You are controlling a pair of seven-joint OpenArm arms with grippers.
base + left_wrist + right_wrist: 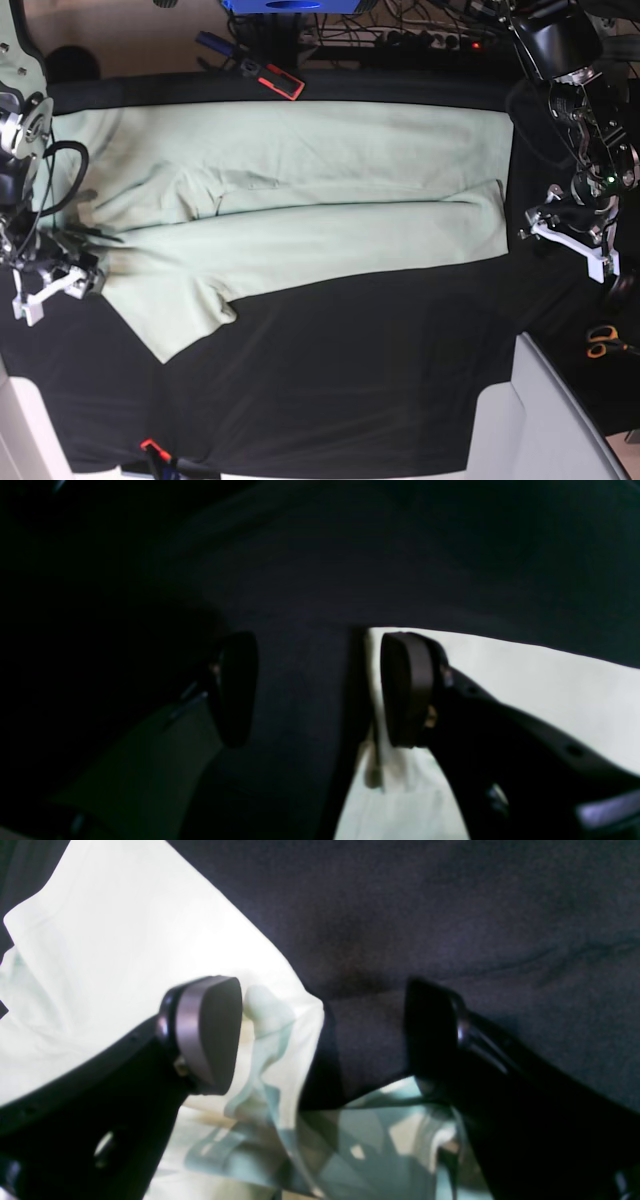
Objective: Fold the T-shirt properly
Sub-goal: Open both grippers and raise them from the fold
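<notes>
Black tablecloth [350,380] is carrying your T-shirt [300,190] across the frame's upper half. Both grippers' fingers [407,690] [207,1032] are standing apart, gripping nothing.

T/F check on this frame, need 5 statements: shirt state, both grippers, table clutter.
1. The T-shirt lies spread on the black tablecloth. True.
2. The left gripper is clamped on the shirt. False: its jaws stand apart over the bare tablecloth, with the shirt's edge beside one finger.
3. The right gripper is open at the shirt's edge. True.
4. The shirt is already folded into a small square. False: it stretches across most of the table, with only the upper part folded over.
5. Scissors lie on the shirt. False: they lie off the shirt, at the base view's right edge.
</notes>
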